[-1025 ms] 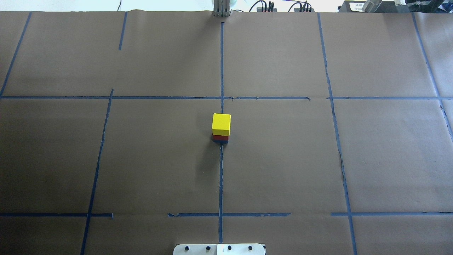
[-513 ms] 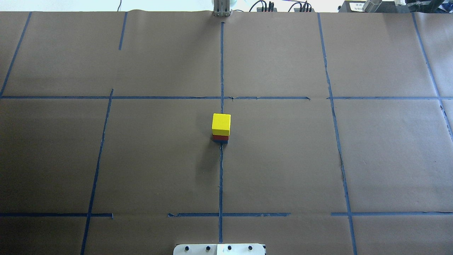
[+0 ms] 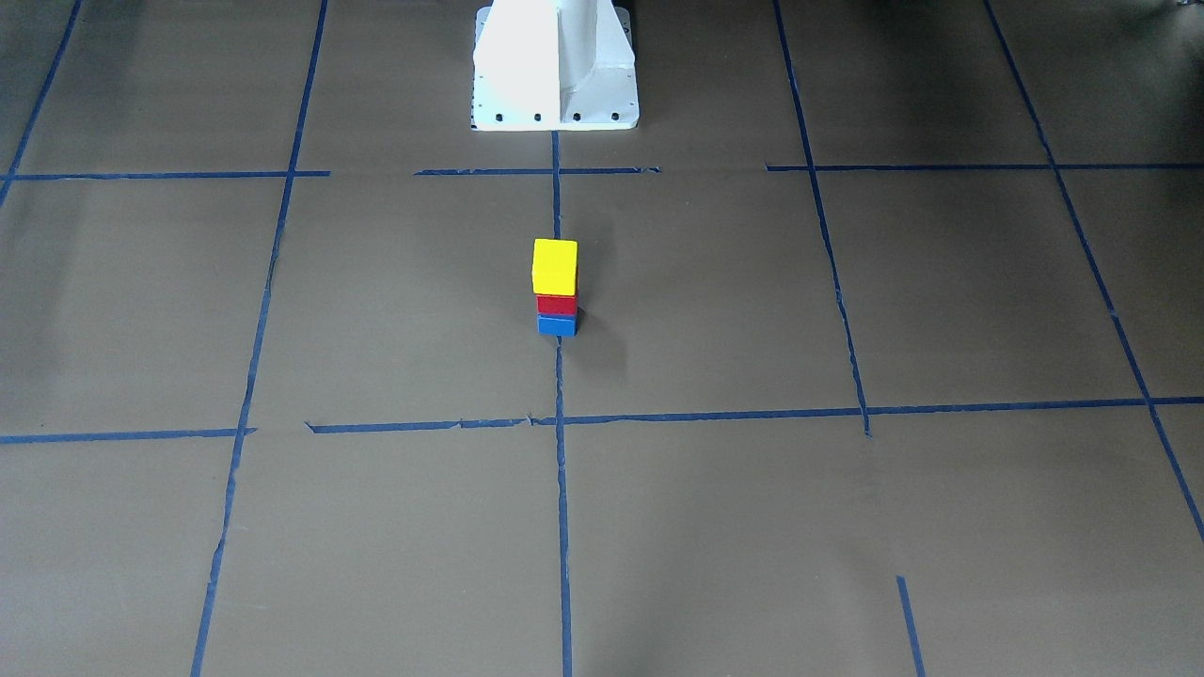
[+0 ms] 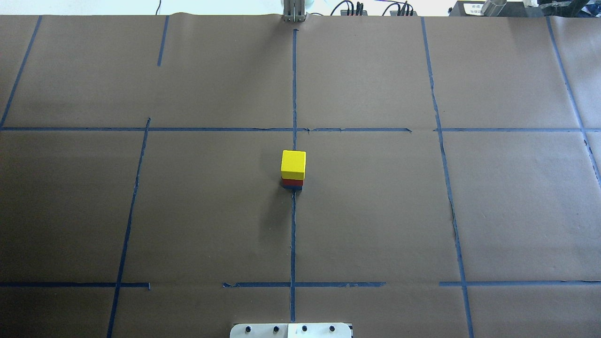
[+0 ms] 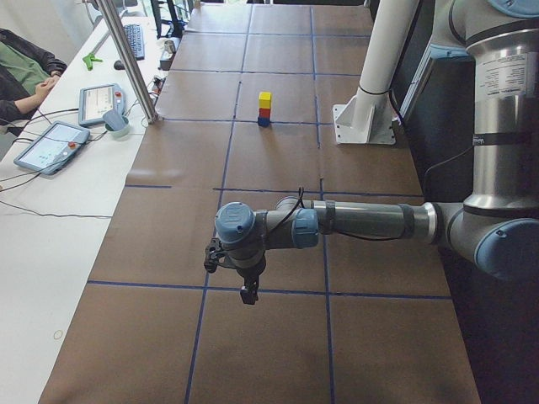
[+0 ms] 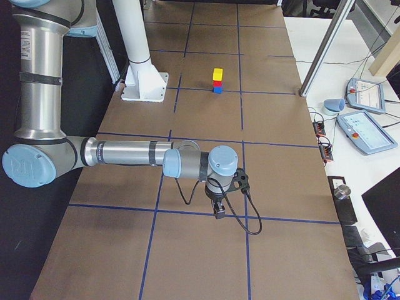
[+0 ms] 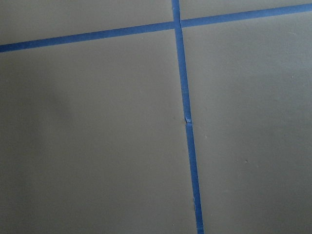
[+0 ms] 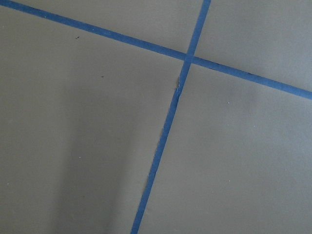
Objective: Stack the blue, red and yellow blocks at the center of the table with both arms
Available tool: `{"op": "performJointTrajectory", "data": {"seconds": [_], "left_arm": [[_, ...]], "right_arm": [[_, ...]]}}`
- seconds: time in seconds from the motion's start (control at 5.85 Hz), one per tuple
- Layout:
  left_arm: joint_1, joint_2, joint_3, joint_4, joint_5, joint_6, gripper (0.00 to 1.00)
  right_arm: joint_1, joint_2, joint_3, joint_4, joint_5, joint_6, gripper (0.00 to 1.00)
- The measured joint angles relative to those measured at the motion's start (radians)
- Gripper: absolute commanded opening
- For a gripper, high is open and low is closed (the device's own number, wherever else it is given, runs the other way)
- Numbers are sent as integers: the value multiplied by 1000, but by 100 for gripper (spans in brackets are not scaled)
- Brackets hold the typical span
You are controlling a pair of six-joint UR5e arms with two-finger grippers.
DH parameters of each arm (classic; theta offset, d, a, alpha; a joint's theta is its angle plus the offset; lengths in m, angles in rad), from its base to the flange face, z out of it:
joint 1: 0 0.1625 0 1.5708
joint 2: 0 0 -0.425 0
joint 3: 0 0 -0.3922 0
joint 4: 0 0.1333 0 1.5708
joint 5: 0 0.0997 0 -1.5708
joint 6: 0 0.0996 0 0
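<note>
A yellow block (image 3: 555,266) sits on a red block (image 3: 556,305), which sits on a blue block (image 3: 557,325), a stack at the table's center on the middle tape line. The stack also shows in the overhead view (image 4: 293,162). No gripper touches it. My left gripper (image 5: 248,295) hangs over the table far from the stack (image 5: 264,109), near the table's left end. My right gripper (image 6: 219,212) hangs near the table's right end, far from the stack (image 6: 217,82). I cannot tell whether either is open or shut. Both wrist views show only brown paper and blue tape.
The robot's white pedestal (image 3: 555,66) stands on the near side of the stack. A metal pole (image 5: 130,63) and teach pendants (image 5: 46,145) are on the white side table beyond the far edge, where a seated person (image 5: 21,71) shows. Another pendant (image 6: 362,128) lies at the right end.
</note>
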Motion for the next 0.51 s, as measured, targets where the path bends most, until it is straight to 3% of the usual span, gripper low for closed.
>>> {"op": "performJointTrajectory", "data": {"seconds": [0.51], "left_arm": [[4, 10, -2, 5, 2, 2, 100]], "right_arm": [[0, 0, -2, 0, 0, 0, 100]]}}
